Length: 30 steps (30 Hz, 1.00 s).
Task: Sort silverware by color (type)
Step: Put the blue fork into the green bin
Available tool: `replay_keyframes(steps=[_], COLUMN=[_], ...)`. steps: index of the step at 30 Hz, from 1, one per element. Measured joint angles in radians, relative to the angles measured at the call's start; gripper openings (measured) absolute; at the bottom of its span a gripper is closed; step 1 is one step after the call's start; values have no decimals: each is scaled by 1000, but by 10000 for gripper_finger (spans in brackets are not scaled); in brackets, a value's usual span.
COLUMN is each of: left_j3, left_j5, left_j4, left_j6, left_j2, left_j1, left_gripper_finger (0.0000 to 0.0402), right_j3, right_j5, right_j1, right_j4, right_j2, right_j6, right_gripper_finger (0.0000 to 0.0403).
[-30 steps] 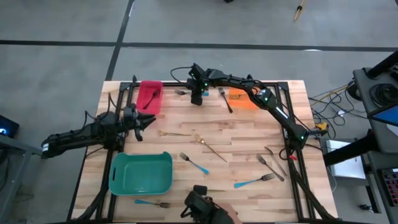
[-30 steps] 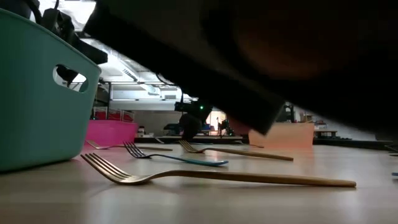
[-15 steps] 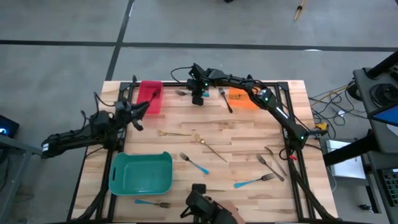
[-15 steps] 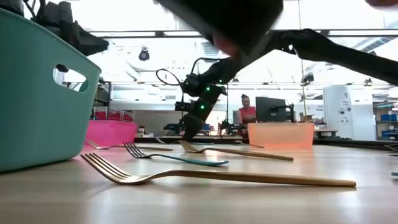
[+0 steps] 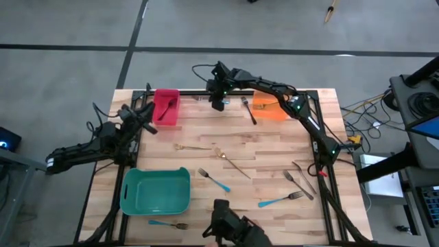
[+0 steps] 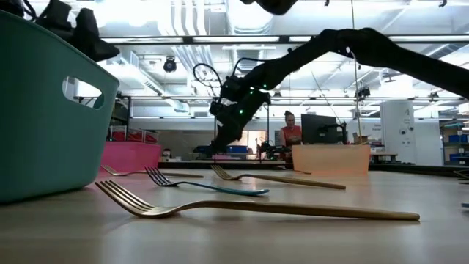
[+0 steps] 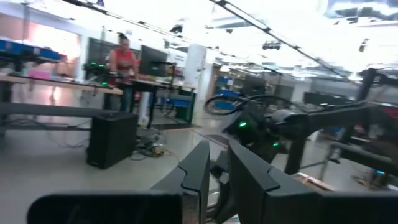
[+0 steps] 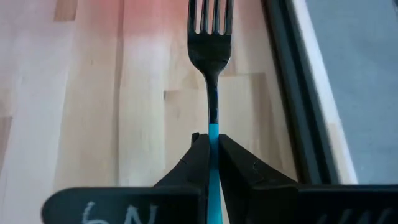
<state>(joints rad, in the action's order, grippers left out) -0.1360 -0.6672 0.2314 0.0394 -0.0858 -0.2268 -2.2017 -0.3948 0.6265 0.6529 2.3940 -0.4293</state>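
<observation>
My right gripper (image 8: 211, 138) is at the table's far edge (image 5: 217, 103), between the red bin (image 5: 164, 107) and the orange bin (image 5: 269, 108). It is shut on a fork with a dark head (image 8: 210, 25) and a bright blue handle. My left gripper (image 7: 217, 171) hovers near the red bin's left side (image 5: 146, 114). It is tipped up toward the room, its fingers a narrow gap apart with nothing between them. More silverware lies flat on the table: gold forks (image 5: 191, 147) (image 5: 230, 161), blue-handled forks (image 5: 214, 180) (image 5: 280, 200) and dark forks (image 5: 248, 110) (image 5: 300, 182). One spoon (image 5: 167, 110) lies in the red bin. My right gripper pinches the fork's blue handle (image 8: 213, 129) between its two fingers, just behind where the blue meets the dark neck. The fingers come from above, slanting down. The fork's head sticks out ahead of them over the wood beside the table's dark far rail.
A teal bin (image 5: 156, 191) stands at the near left, with a blue-handled fork (image 5: 168, 224) in front of it. A dark object (image 5: 230, 230) sits at the near edge. A person (image 6: 291, 132) stands in the room beyond the table.
My right gripper has risen from the tabletop at the far edge. My left gripper has moved toward the table's far left, beside the red bin, and tipped upward. The dark shape that blocked the low view has drawn away.
</observation>
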Motion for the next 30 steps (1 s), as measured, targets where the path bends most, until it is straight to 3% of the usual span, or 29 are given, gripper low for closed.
replay_keyframes(steps=[5, 11, 16, 19, 22, 25, 30], left_j3=[0, 0, 0, 0, -12, -48, -138], left_j5=[-66, -68, -42, 10, 47, 159, 473], left_j4=[-8, -15, -16, -14, -20, -17, -39], left_j6=[-2, -3, 6, 28, 118, 193, 259], left_j2=[-1, -1, -1, 0, 3, 4, 10], left_j1=[1, 1, 1, 1, 1, 1, 1], left_gripper_finger=[39, 39, 39, 39, 39, 39, 39], right_j3=[0, 0, 0, 0, -2, -2, -2], right_j5=[-6, -6, 8, 82, 240, 335, 341], right_j1=[4, -21, -104, -176, -259, -342, -455], right_j4=[5, 6, 18, 25, 57, 114, 126], right_j2=[-11, -36, -81, -116, -148, -175, -211], right_j6=[-16, 4, 35, 51, 63, 76, 151], right_gripper_finger=[11, 11, 11, 11, 11, 11, 11])
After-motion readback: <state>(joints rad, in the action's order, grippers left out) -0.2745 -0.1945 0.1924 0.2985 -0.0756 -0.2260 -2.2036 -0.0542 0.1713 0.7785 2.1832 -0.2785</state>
